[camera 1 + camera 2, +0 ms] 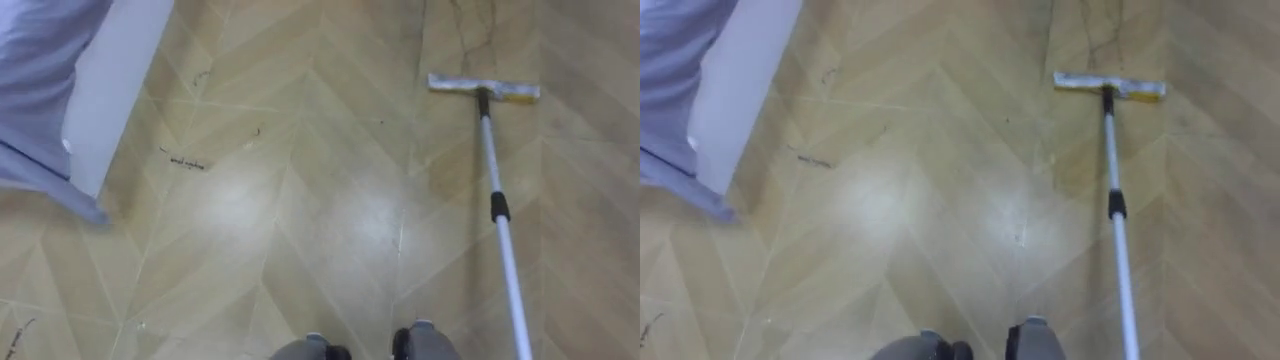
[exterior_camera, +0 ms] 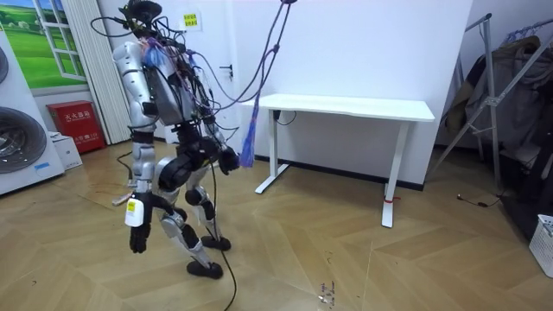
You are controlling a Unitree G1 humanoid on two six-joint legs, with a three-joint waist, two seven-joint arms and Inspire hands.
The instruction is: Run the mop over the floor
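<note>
A dark hand is seen in the room view, hung low beside the bent legs on the room view's left; whether it is spread or closed cannot be told, nor can it be settled from the body whether it is the left or the right. The robot is shown standing bent forward on the pale herringbone wooden floor, with a white front-loading washing machine and a red box on the room view's left and a white rectangular desk against the wall on its right. In the eye views the flat mop with a silver pole and a black collar is found on the right side. Its long, narrow grey head is laid flat on the floor at the upper right, and the pole is run from it out through the lower right edge. A white panel draped with lavender cloth is placed at the upper left, well apart from the mop. Dark scribbled marks are seen on the boards near the panel.
</note>
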